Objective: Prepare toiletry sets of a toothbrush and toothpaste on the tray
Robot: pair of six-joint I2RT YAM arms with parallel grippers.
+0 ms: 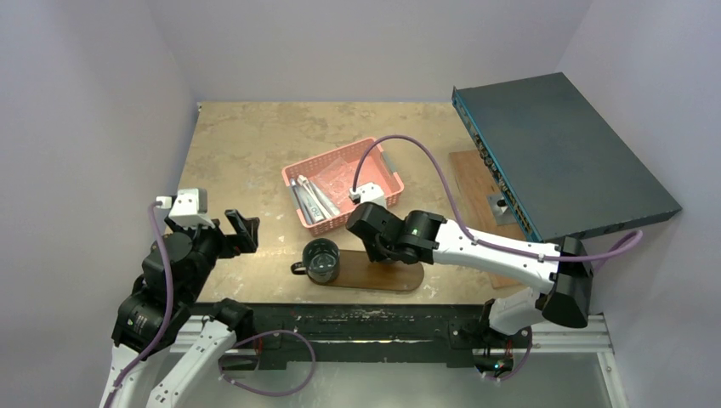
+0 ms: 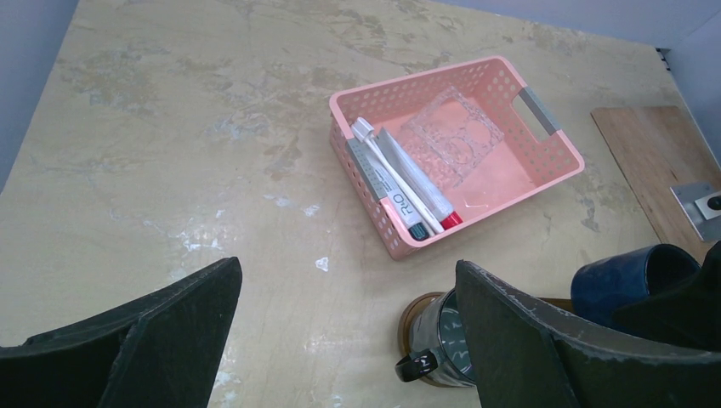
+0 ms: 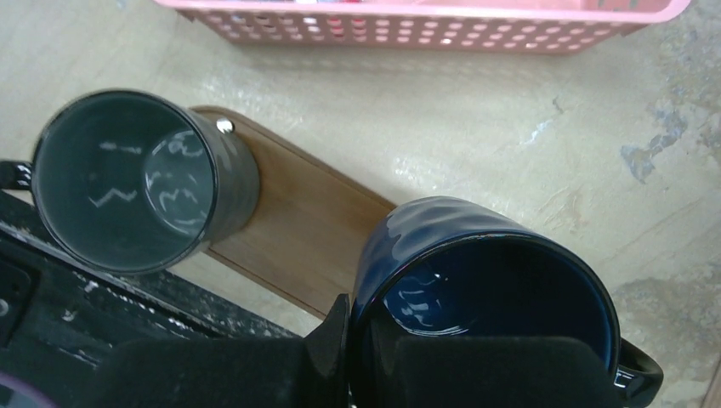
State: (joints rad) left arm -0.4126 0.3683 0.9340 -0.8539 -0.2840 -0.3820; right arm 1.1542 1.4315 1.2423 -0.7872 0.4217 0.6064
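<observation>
so the right gripper point(image 3: 350, 336) is pinched tight on the rim of the blue mug point(image 3: 485, 289), one finger inside and one outside, holding it at the right half of the tray point(image 3: 306, 229). can't tell from here if the bottom is actually touching the wood. a grey mug point(image 1: 322, 260) already stands on the tray's left end. if it were me i'd lower the blue one straight and level, leave a gap from the grey one, and only let go once it sits flat and fully inside the tray's edge. the toothbrush point(image 2: 364, 130) and tubes point(image 2: 421, 178) are lying in the pink basket point(image 2: 544, 149) just behind the tray, none on it yet. the left gripper point(image 2: 347, 289) hangs off to the tray's left, jaws spread wide, holding nothing.
</observation>
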